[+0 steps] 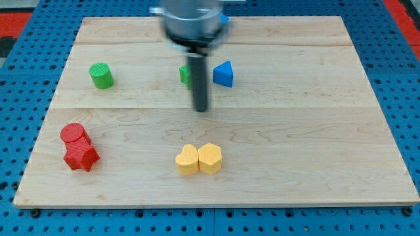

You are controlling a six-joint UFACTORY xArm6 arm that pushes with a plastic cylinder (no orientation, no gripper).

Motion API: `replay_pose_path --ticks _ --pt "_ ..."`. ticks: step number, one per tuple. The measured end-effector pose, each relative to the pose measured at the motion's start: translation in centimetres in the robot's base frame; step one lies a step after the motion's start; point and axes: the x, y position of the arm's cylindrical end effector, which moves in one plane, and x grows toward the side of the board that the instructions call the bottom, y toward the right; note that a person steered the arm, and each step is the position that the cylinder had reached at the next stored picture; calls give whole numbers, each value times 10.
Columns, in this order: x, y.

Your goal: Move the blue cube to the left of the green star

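Observation:
My tip point(200, 109) rests on the board just below the middle, blurred. A green block point(185, 75), partly hidden behind the rod so its shape is unclear, sits just above-left of the tip. A blue triangular block point(224, 74) sits just right of the rod, level with the green block. A small blue piece point(225, 18) shows at the view's top behind the arm's body; its shape is hidden.
A green cylinder point(101, 76) stands at the left. A red cylinder point(74, 134) touches a red star point(81, 157) at the lower left. A yellow heart point(188, 160) and a yellow hexagon-like block point(210, 158) touch at the bottom middle. The wooden board point(315, 131) lies on a blue pegboard.

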Motion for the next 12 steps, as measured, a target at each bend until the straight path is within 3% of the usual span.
replay_pose_path --ticks 1,3,4,5,6,9,10,11,12 --pt "-30 32" --pt "-192 33" --pt "-248 20" --pt "-253 18" --pt "-244 -38" --pt "-168 -145" --pt "-176 -128" --pt "-213 -120" --pt "-178 -90"
